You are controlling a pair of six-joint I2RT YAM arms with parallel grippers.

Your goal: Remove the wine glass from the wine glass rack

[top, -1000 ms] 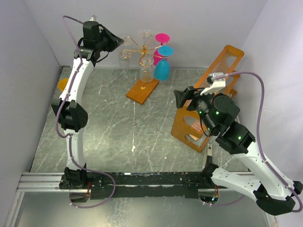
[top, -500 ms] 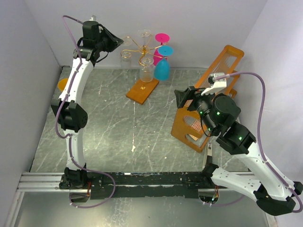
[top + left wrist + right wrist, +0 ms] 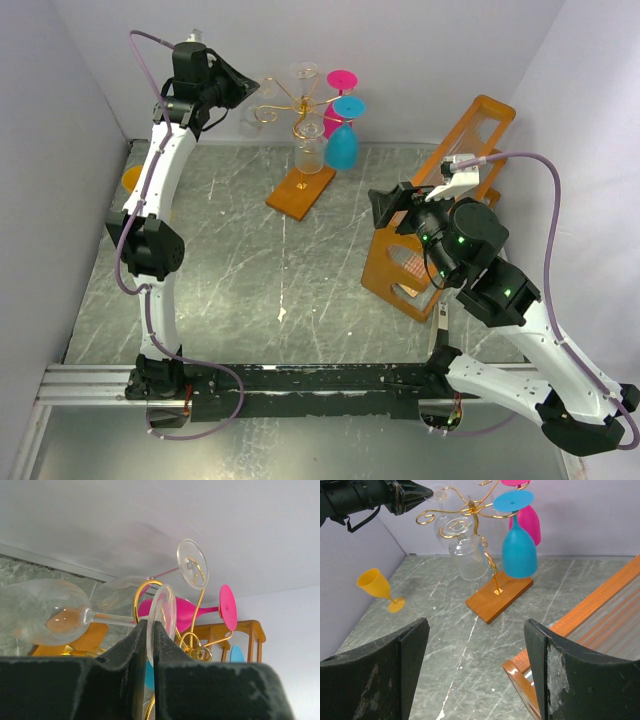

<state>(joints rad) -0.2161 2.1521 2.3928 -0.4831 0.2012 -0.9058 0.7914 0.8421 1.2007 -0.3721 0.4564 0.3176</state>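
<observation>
The wine glass rack, gold wire scrolls [image 3: 298, 100] on an orange base [image 3: 300, 190], stands at the back centre. My left gripper [image 3: 250, 90] is high at its left side, shut on the round foot [image 3: 162, 611] of a clear wine glass. That glass's bowl [image 3: 45, 612] hangs to the left, and its stem lies by a gold scroll [image 3: 142, 587]. The gripper [image 3: 426, 492] and rack [image 3: 475, 510] also show in the right wrist view. My right gripper [image 3: 385, 208] is open and empty, high at mid right, well away from the rack.
On the rack hang a pink glass [image 3: 338, 98], a blue glass [image 3: 343, 142] and two more clear glasses [image 3: 311, 152]. A yellow glass [image 3: 133, 178] stands by the left wall. A big orange frame with clear panels [image 3: 470, 140] leans at the right, beside my right arm.
My left gripper has barely moved, but has just closed on the clear glass's foot. The right arm has not moved.
</observation>
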